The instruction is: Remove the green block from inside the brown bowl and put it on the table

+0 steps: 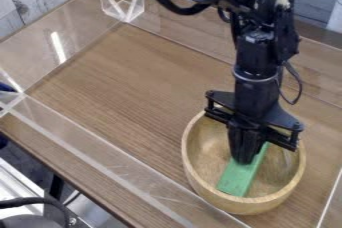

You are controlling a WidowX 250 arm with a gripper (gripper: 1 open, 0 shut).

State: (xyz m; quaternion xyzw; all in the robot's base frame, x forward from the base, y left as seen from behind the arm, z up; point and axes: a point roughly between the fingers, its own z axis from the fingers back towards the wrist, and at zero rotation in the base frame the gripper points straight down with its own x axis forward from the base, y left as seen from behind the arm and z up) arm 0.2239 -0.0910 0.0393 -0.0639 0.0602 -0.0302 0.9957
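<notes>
I am seeing the green block lying inside the brown bowl, on the bowl's floor, running from about seven o'clock through the centre toward one o'clock, its near end pointing at the rim closest to me. The block's far end is disappearing under the gripper, which is pointing straight down into the bowl from twelve o'clock. The fingers are pressed together into one narrow black tip; whether they are pinching the block's upper end or only meeting it I cannot tell, because the tip is covering that spot. The block is looking flat against the wood, not lifted.

The bowl is sitting on the table at roughly four o'clock of the working surface, close to the near right corner. Its thick rim is showing grain and is standing just beside the low clear acrylic wall at the front edge. The black arm is rising from the gripper toward one o'clock, with cables looping around its upper part. At eleven o'clock, at the far edge of the table, a small clear bracket is standing.
</notes>
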